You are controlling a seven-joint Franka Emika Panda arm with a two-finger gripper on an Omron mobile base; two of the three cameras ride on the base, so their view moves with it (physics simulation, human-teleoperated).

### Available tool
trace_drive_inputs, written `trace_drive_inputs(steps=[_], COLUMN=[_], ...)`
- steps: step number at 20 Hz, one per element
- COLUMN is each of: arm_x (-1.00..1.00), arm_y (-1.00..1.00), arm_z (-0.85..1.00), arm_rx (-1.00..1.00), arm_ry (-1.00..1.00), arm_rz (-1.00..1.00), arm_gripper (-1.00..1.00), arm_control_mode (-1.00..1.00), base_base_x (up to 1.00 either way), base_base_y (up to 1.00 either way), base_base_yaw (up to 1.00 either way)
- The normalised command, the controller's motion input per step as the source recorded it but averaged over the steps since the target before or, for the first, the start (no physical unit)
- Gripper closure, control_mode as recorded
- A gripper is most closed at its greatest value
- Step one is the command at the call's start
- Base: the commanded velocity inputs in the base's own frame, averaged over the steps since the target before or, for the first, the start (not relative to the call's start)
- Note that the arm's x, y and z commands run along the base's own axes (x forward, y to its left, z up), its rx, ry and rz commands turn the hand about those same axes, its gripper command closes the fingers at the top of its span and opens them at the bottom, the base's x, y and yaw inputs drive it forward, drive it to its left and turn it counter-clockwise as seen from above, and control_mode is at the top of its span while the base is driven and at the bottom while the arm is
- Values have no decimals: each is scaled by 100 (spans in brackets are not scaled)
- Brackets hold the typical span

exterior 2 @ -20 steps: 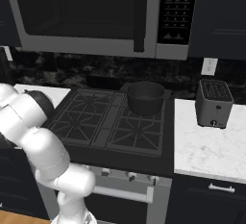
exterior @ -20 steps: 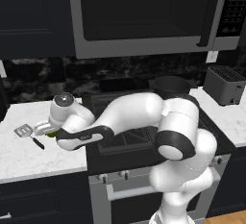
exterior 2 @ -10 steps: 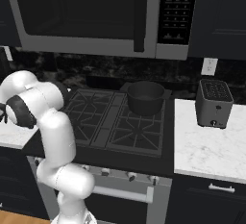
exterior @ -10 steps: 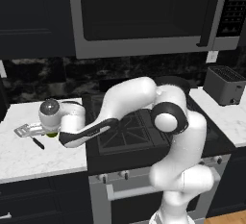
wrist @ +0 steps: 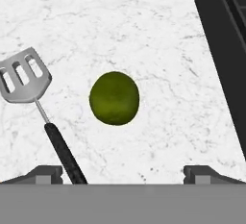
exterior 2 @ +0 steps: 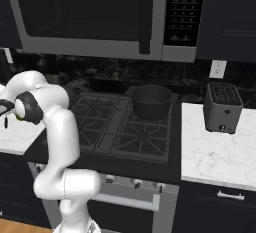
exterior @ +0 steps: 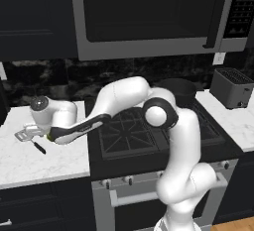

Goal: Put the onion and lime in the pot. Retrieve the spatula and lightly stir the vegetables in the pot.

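Arm swung left; jaws wide above lime (wrist: 114,98).

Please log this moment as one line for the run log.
gripper: open, above round yellow-green lime | silver slotted spatula: beside lime, white marble counter | nothing held

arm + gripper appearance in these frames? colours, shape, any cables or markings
The arm is glossy white with rounded, tubular links and dark grey-black bands at the joints. One link carries a dark stripe with a small yellow-green mark. No cables visible. The gripper has two small, dark grey, blocky fingertips.
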Motion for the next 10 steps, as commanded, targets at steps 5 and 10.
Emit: trace_drive_inputs(steps=[5, 10], arm_x=[47, 40], arm_y=[-1, -3], arm_z=[-18, -26], arm_rx=[1, 1], arm_ry=[18, 19], arm_rz=[0, 0], arm_gripper=[-100, -100], arm_control_mode=[-100, -100], base_base_x=[0, 0], base_base_y=[0, 0], base_base_yaw=[0, 0])
